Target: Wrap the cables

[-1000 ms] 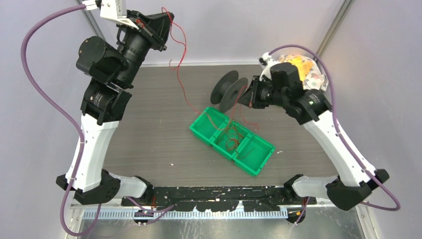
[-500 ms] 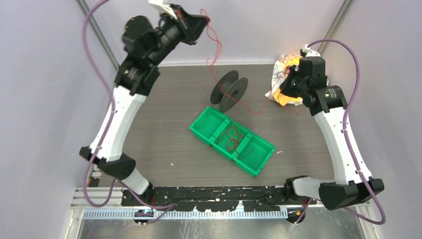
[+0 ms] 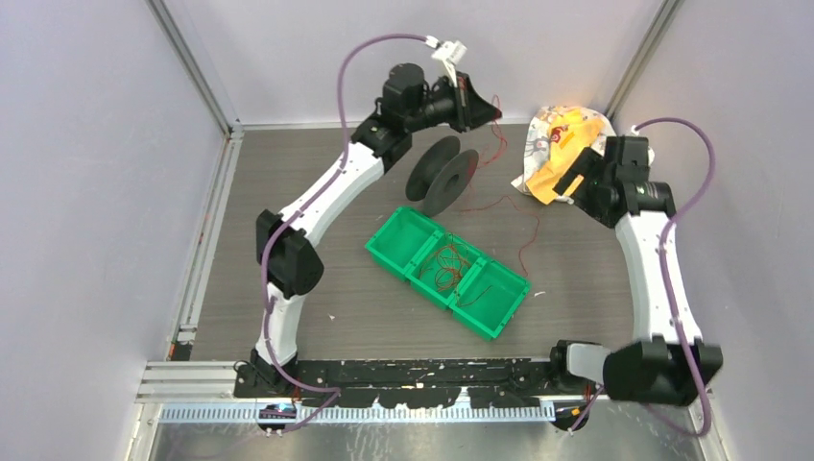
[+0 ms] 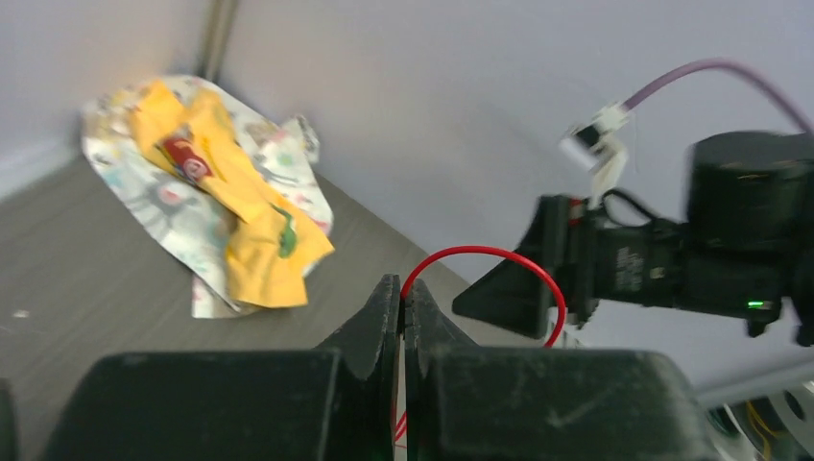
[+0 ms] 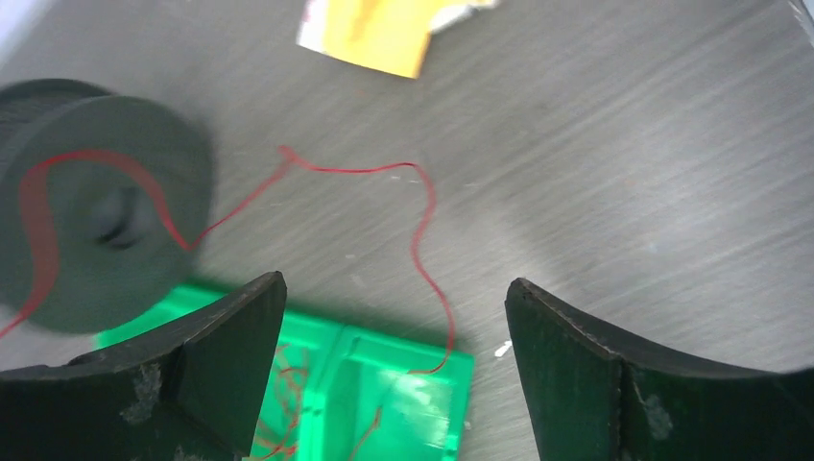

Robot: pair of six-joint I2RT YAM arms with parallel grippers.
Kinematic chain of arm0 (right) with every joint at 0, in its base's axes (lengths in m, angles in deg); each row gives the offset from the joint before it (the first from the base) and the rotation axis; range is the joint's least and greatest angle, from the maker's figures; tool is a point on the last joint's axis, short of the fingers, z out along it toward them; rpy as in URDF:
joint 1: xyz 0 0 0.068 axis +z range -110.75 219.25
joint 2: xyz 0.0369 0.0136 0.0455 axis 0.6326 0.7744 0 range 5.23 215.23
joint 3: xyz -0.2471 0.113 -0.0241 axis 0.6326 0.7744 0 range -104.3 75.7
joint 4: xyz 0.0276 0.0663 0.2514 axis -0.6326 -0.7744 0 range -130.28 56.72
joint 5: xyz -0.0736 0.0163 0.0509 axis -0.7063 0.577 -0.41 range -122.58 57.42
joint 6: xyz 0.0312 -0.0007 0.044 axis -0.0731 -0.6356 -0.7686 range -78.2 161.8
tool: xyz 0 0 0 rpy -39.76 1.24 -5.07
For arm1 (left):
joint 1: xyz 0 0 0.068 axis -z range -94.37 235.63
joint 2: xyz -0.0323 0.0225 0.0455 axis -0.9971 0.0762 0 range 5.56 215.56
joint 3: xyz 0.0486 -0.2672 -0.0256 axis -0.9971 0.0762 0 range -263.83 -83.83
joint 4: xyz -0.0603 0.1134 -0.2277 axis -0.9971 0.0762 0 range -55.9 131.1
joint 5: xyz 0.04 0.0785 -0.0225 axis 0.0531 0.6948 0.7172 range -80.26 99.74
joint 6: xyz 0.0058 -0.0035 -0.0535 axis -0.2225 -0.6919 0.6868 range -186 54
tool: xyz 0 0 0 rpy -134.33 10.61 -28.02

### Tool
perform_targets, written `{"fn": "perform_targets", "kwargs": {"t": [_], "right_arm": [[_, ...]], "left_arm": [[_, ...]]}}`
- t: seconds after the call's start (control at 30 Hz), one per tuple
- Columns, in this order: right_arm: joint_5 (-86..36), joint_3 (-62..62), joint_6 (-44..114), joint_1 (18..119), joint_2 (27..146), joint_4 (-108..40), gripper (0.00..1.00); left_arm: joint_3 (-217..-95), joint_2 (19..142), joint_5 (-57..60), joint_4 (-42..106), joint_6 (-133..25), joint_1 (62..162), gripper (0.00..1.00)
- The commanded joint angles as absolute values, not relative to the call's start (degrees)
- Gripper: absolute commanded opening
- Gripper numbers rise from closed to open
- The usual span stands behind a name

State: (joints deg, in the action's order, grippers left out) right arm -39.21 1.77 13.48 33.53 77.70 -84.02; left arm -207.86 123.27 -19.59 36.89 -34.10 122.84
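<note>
Pinching a hair-thin red wire [image 4: 499,254] between shut fingers, the left gripper [image 3: 490,108] hangs on the far side. The wire trails nearward in loose curls past the black spool [image 3: 443,175] towards the green tray [image 3: 499,322], whose middle compartment holds more tangled wire. The right gripper [image 5: 394,298] gapes wide, holding nothing.

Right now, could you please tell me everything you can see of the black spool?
The black spool looks like matte plastic: two round flanges set close together, with a hole at the centre. It seems to stand on its flange rims on the table, just beyond the green tray's far corner. A thin red wire curves across one flange face and trails off over the table.
</note>
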Motion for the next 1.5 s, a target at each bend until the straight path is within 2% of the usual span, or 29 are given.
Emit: {"fn": "perform_targets", "kwargs": {"t": [0.0, 0.17, 0.27, 0.43, 0.67, 0.73, 0.87, 1.03, 1.47], "right_arm": [[-29.23, -0.07, 12.33, 33.88, 66.75, -80.00, 0.89], [-9.08, 0.98, 12.73, 35.43, 67.27, -69.50, 0.88], [-4.21, 0.52, 10.98, 38.36, 67.56, -62.46, 0.87], [-5.66, -4.81, 10.32, 44.11, 70.24, -58.57, 0.81], [-9.52, -11.67, 15.99, 51.48, 74.17, -62.50, 0.67], [-11.32, -12.05, 16.56, 52.97, 73.42, -62.00, 0.67], [-15.17, -12.20, 15.68, 53.57, 72.57, -59.65, 0.67], [-17.88, -13.07, 14.80, 53.63, 72.83, -58.00, 0.57], [-18.20, -12.63, 11.23, 53.63, 72.07, -52.99, 0.55]], "left_arm": [[-211.96, 122.42, -27.12, 29.58, -31.86, 123.69, 0.01], [-212.14, 122.66, -27.54, 30.19, -31.90, 123.78, 0.01], [-210.90, 121.71, -26.52, 31.48, -32.54, 123.90, 0.01], [-210.62, 119.78, -25.29, 37.00, -37.26, 124.92, 0.00], [-209.36, 117.52, -23.11, 39.17, -39.25, 125.27, 0.00], [-209.28, 117.11, -21.51, 40.78, -40.15, 125.34, 0.01], [-207.55, 115.87, -20.26, 40.10, -40.58, 125.86, 0.01], [-207.76, 115.65, -20.25, 40.94, -41.06, 126.24, 0.00], [-207.59, 115.38, -19.69, 42.36, -42.53, 126.71, 0.01]]}}
